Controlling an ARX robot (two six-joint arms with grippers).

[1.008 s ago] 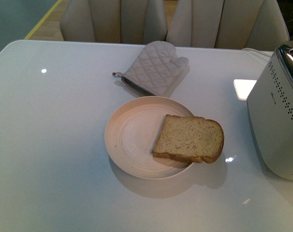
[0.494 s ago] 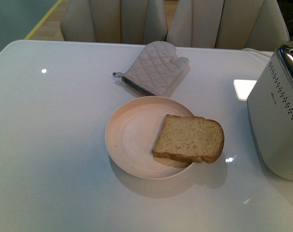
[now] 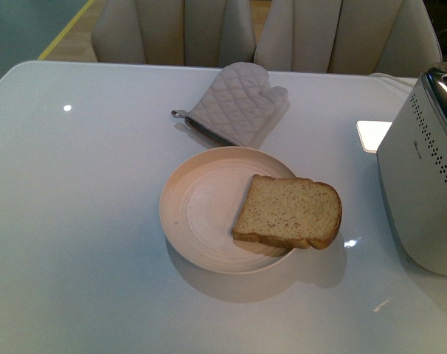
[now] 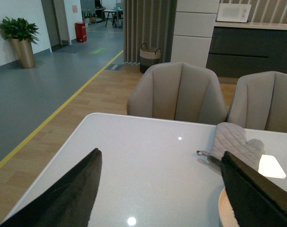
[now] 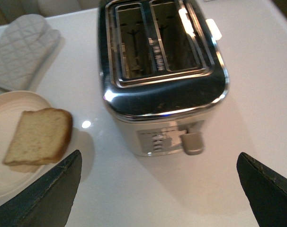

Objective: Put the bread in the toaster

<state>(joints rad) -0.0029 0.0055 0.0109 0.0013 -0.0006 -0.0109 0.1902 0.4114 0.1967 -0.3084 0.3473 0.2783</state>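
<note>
The toaster (image 5: 162, 94) stands right of the plate (image 3: 198, 214), slots empty, bread (image 3: 288, 212) lies flat overhanging the plate's toaster-side rim, left gripper (image 4: 160, 156) and right gripper (image 5: 158, 156) both wide open, empty: likely risks are the slice sliding off when pinched or snagging a slot edge.

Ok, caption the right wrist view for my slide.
Open fingers frame the empty two-slot toaster; bread lies on the plate.

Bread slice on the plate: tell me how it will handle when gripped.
The bread looks thick and porous, so probably light and squashable under a tight pinch. It overhangs the plate rim, so pushing may tip it off.
</note>
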